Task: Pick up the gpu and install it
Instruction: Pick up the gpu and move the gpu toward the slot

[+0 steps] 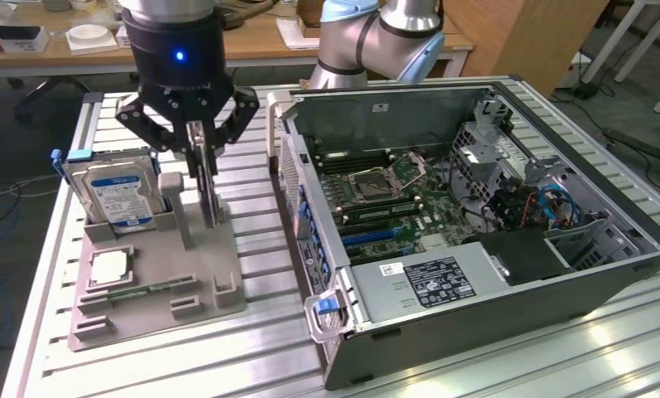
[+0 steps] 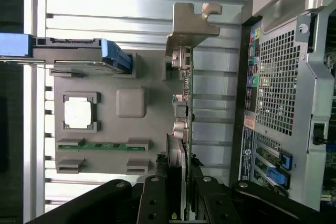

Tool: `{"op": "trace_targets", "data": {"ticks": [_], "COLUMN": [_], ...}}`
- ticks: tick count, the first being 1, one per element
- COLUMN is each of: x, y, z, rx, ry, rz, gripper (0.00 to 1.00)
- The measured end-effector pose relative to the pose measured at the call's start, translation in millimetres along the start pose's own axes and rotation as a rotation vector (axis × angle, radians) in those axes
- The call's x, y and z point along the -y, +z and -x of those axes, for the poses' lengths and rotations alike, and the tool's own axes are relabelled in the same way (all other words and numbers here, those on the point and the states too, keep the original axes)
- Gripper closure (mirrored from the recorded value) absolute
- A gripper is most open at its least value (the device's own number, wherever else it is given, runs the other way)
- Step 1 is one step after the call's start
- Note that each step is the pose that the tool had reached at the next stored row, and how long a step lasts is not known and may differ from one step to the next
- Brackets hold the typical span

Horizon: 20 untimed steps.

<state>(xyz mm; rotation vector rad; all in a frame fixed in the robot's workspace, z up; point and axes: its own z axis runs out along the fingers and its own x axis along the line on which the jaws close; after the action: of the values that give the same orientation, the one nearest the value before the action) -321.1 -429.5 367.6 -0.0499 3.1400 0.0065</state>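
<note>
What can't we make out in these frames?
- gpu lower edge: exterior view, hidden in grey holder slot; seated or lifted, unclear.
- gpu end: wrist view, covered by fingers.
- expansion slots: exterior view, too small to tell which is free.

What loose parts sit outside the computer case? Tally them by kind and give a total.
hard drive: 1
gpu: 1
processor chip: 1
memory stick: 1
Total: 4
</note>
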Motion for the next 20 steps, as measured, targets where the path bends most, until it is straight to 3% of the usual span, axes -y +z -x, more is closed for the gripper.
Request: {"op": "trace_targets", "data": {"ticks": [13, 15, 20], "x": [-0.2, -0.2, -0.1], "y": [-52.0, -52.7, -52.7], "z": [0.1, 0.1, 2.6], "rx": [-0.0001, 0.0002, 0.0002], "ry": [0.0, 0.0, 0.003], "rz": [0.0024, 0.0052, 0.0052], "gripper": [0.74, 0.74, 0.74]}}
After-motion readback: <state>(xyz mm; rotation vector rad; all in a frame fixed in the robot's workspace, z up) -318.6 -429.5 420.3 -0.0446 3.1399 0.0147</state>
